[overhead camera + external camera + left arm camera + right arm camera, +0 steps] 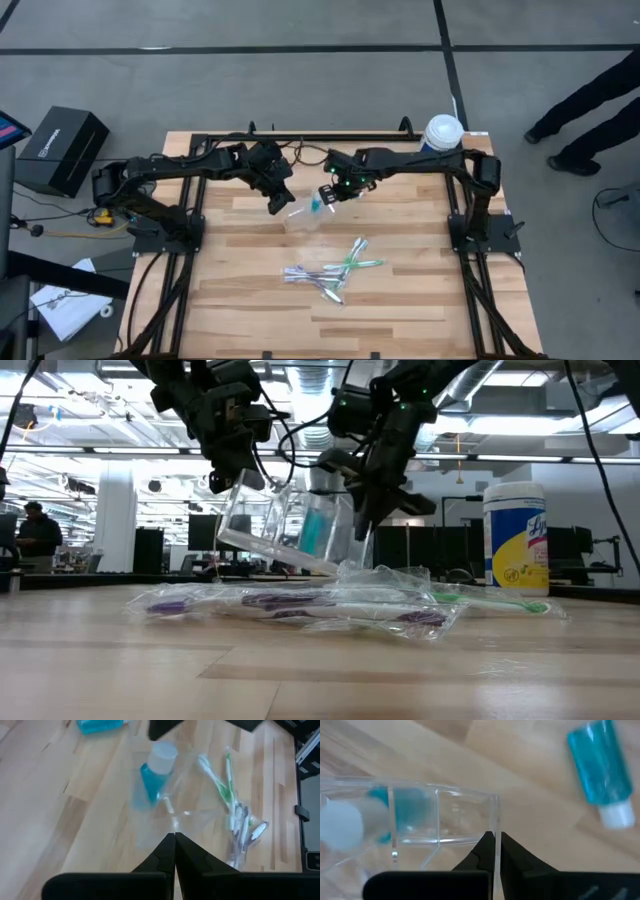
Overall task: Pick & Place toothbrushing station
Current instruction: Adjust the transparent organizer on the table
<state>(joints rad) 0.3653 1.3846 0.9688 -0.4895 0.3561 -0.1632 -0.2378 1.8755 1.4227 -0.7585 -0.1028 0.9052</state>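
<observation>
Nearest the table's front edge, the toothbrushes (330, 272) are lying in a loose heap on the wooden table (240, 300), purple-white ones in clear wrappers toward the left and green ones fanning toward the right; in the low view they are sprawling across the boards in front of everything else. Just behind them, near the table's middle, the clear plastic cup (285, 530) is hanging tilted above the boards, and only the right arm is gripping it. The left gripper (277, 203) is hovering empty above and beside the cup, its fingers pressed fully together. The right gripper (328, 195) is clamping the cup's right edge, its fingers (487, 851) closed tight with the clear wall showing between them. Inside the cup, a blue tube (316, 530) with a white cap is sitting upright. A second blue tube (602, 770) is lying flat on the wood close to the cup. Farthest back, at the table's right rear corner, a white-lidded canister (442, 133) is standing upright, well apart from the rest.
</observation>
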